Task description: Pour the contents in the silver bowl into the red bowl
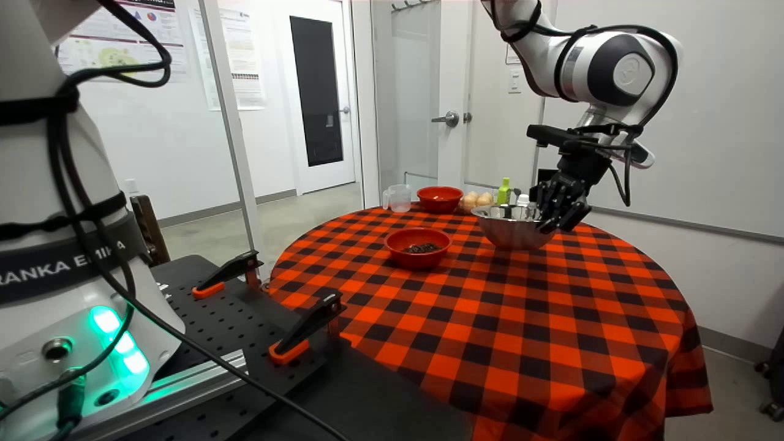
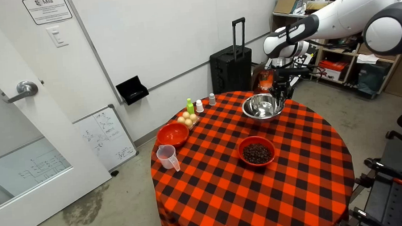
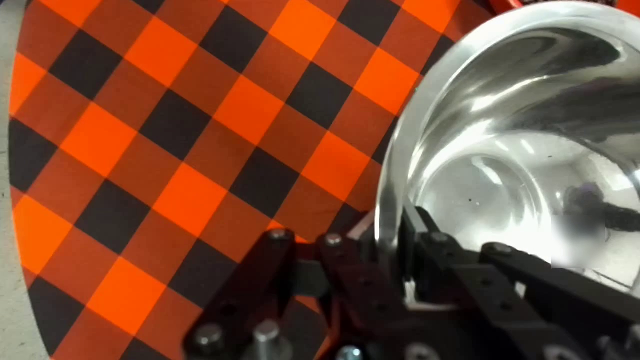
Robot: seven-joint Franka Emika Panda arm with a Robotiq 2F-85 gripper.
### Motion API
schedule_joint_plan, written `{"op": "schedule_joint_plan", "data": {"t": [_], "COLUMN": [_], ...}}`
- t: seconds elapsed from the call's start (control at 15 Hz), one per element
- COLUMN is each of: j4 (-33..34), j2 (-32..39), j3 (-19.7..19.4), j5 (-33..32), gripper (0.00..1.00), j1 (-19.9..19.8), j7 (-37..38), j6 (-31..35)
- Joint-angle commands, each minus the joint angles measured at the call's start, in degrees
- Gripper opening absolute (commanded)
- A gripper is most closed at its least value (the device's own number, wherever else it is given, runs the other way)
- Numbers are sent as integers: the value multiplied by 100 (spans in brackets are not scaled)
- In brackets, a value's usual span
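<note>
The shiny silver bowl (image 1: 513, 236) is at the far side of the table; it also shows in an exterior view (image 2: 261, 112) and in the wrist view (image 3: 540, 105). Its inside shows bare metal with only tiny dark specks. My gripper (image 1: 556, 222) is shut on its rim, one finger inside and one outside, as the wrist view shows (image 3: 392, 232). The bowl is nearly level; I cannot tell whether it touches the cloth. A red bowl (image 1: 418, 260) holding dark bean-like bits stands near the silver bowl; it also shows in an exterior view (image 2: 255, 139).
Another red bowl (image 2: 172, 134), a clear measuring cup (image 2: 166, 154), a pack of eggs (image 2: 188, 119), a green bottle (image 2: 190, 106) and two small shakers (image 2: 199, 106) stand along the table's edge. Clamps (image 1: 309, 327) sit on the robot's base plate beside the checked table (image 1: 490, 343).
</note>
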Motion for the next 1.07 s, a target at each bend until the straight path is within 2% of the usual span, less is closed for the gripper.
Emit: {"op": "schedule_joint_plan", "data": {"t": [0.0,0.47,0.67,0.73,0.8,1.0], "j4": [722,1451,1710,1791,1865,2046], "j2": [551,1306,1468,1501,1535,1613], "j3": [47,17,61,65,68,88], "j5": [302,428,480,477,463,441], "gripper": [2,2,2,31,32,55], "j1": [-105,-271,-370,-389,-401,-446], "j7": [296,877,909,922,937,965], "j6": [-110,-15,-94,-121,-145,-253]}}
